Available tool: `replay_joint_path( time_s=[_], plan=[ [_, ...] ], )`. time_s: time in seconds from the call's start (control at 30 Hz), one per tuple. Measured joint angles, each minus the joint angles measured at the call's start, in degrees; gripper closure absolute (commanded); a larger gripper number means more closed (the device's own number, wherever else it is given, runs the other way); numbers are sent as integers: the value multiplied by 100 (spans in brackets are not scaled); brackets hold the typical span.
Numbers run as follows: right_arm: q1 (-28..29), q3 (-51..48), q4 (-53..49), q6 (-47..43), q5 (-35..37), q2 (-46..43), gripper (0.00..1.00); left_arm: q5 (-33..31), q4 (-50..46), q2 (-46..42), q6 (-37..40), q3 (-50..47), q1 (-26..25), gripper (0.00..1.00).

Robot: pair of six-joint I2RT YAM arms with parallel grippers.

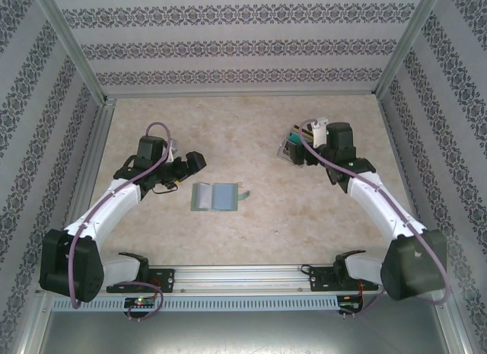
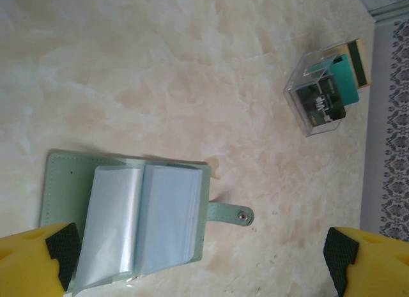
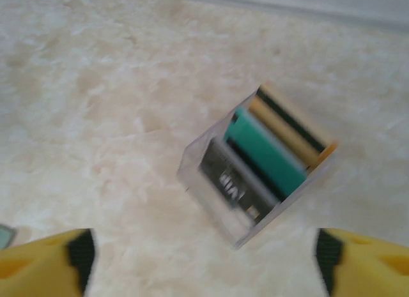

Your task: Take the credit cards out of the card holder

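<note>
The card holder [image 1: 213,196] lies open on the table's middle, pale green with clear inner sleeves [image 2: 137,220] and a strap tab [image 2: 230,214] on its right edge. No card shows in its sleeves. The credit cards stand on edge in a small clear box [image 3: 211,182]: a yellow-gold one [image 3: 287,128], a teal one [image 3: 268,153] and a dark grey one [image 3: 233,179]. My right gripper [image 3: 201,258] hangs open just above and short of that box, holding nothing. My left gripper [image 2: 201,255] is open above and just beyond the holder's far left corner, its fingers [image 2: 38,262] wide apart.
The clear box [image 1: 293,148] sits at the back right of the table, seen far off in the left wrist view [image 2: 323,96]. Patterned walls and metal posts [image 1: 72,46] close in the table on three sides. The arms' rail [image 1: 236,278] runs along the near edge.
</note>
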Motion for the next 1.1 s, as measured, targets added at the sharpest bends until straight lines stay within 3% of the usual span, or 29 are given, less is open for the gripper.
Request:
replay_joint_path(
  time_s=[0.1,0.2,0.37,0.53,0.77,1.1],
  plan=[
    [361,-376,39,402,-4,-326,2,24,-136,87,31,0,0,7],
    [929,-511,81,861,76,-417,2,50,-179,125,52,-35,0,24],
    [2157,-520,372,1690,254,-116,2,-2,-210,144,-11,-229,17,72],
    [2929,-350,754,2575,251,863,2,-140,-264,411,-66,-345,33,100],
    [3510,186,1460,3652,26,2210,2,-354,-280,999,-175,-555,103,100],
    [3598,348,2212,4588,-461,3189,2,-411,-251,1392,-262,-861,107,100]
  ],
)
